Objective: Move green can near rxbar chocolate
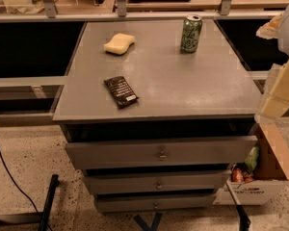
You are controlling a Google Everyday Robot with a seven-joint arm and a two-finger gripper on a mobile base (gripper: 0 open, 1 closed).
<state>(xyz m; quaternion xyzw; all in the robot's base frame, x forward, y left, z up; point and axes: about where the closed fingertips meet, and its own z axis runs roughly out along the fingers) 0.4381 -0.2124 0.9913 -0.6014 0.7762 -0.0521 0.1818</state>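
Note:
The green can (190, 33) stands upright at the back right of the grey cabinet top (183, 85). The rxbar chocolate (120, 91), a flat black bar with white text, lies near the front left edge of that top. The two are well apart. My gripper (278, 96) shows as pale shapes at the right edge of the camera view, beside and to the right of the cabinet top, well away from the can and holding nothing that I can see.
A pale yellow sponge (119, 43) lies at the back left of the top. Drawers (159, 152) sit below, slightly pulled out. A cardboard box (260, 177) with items stands on the floor at right. A railing (135, 14) runs behind.

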